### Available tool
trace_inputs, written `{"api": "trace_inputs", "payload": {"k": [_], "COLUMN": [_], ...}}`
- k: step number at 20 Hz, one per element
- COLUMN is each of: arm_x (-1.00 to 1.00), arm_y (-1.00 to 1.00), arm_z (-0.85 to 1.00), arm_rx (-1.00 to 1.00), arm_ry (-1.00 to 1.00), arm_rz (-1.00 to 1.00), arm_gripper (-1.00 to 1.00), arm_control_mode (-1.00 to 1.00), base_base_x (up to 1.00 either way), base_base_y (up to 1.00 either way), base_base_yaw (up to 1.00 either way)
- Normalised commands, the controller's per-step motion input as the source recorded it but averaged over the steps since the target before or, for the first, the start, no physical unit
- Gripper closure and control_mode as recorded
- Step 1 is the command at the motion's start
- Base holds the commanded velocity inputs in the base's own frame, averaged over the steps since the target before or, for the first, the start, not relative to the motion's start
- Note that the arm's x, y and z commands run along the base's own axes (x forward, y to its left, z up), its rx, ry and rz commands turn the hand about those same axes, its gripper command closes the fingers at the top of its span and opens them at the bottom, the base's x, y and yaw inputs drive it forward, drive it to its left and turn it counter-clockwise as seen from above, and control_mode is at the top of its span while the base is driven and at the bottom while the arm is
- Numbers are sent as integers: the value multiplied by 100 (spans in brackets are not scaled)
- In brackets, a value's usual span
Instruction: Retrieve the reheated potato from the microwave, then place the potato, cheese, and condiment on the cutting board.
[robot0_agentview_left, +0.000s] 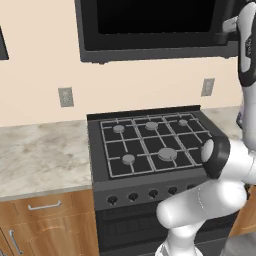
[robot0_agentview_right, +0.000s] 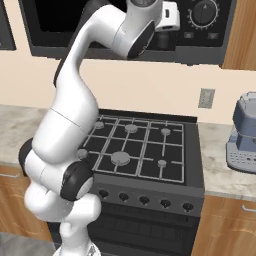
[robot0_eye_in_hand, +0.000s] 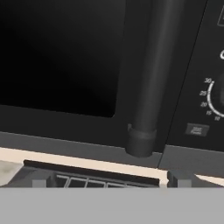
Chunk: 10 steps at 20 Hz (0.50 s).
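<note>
The arm (robot0_agentview_right: 75, 100) reached up from the base to the microwave (robot0_agentview_left: 150, 30), which hung on the wall above the stove (robot0_agentview_left: 150, 145) with its door shut. In the hand view the camera sat close to the door's dark glass (robot0_eye_in_hand: 61, 52), with the vertical handle (robot0_eye_in_hand: 151, 78) just right of centre and its lower end near the bottom of the door. Right of the handle lay the control panel with part of the knob's (robot0_eye_in_hand: 218, 94) dial marks. The gripper (robot0_eye_in_hand: 109, 180) stood released, jaws wide apart, its two tips low in that view on either side of the handle's line, not touching it. Below them showed the stove grate. In the right base view the hand was up against the panel beside the knob, and a coffee machine (robot0_agentview_right: 243, 135) stood on the counter (robot0_agentview_right: 220, 160) right of the stove.
</note>
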Motion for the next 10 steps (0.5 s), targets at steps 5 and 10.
{"api": "trace_inputs", "payload": {"k": [5,10], "arm_x": [37,33], "arm_y": [-12,-15], "arm_z": [5,-1], "arm_rx": [4,9], "arm_ry": [1,3], "arm_rz": [-2,0], "arm_gripper": [-100,-100], "arm_control_mode": [-100,-100], "base_base_x": [0,0], "base_base_y": [0,0], "base_base_yaw": [0,0]}}
